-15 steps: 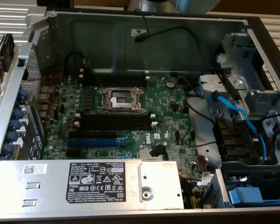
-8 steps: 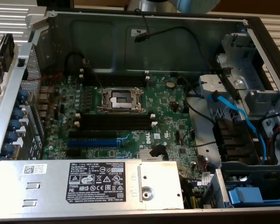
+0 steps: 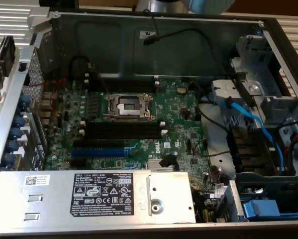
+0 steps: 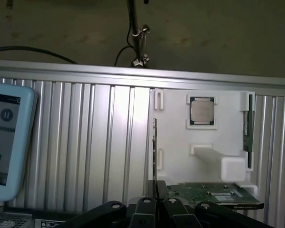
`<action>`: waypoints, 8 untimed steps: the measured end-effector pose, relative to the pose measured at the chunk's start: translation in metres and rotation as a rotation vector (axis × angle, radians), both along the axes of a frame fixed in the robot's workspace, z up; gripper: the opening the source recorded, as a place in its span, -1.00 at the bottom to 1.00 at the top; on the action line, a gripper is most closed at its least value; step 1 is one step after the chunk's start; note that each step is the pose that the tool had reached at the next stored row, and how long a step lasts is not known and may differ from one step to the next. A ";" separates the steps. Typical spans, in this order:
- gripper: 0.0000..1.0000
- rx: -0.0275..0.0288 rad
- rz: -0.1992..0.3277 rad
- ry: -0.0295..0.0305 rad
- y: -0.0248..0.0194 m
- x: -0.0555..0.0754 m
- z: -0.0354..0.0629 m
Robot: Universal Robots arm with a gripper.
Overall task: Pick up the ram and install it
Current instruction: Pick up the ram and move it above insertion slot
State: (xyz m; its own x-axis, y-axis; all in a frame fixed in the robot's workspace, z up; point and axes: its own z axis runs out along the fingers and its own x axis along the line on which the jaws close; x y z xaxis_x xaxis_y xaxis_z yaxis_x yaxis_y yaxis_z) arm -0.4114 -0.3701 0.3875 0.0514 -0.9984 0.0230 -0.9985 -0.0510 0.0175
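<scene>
The ram [image 4: 247,128] stands on edge at the holder's [image 4: 175,123] side, the processor [image 4: 202,110] seated in a recess beside it

The exterior camera is looking steeply down from close into the open computer case [image 3: 153,45], with the power supply [image 3: 89,194] nearest and the motherboard [image 3: 139,124] beyond. The wrist camera is looking down on the ribbed metal table [image 4: 85,142] and a white holder [image 4: 175,142]. Both are catching that ribbed table.

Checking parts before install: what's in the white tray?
A square processor chip and a green ram lie in the white tray; other green boards stand edgewise. The tool covers one edge.
</scene>
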 end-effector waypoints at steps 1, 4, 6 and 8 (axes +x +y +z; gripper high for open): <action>-0.76 0.0000 0.000 0.0015 -0.0003 0.004 0.0018; -0.76 0.0004 0.000 0.0090 -0.0010 0.012 0.0056; -0.76 0.0008 0.000 0.0182 -0.0014 0.016 0.0065; -0.76 0.0013 0.000 0.0323 -0.0018 0.020 0.0069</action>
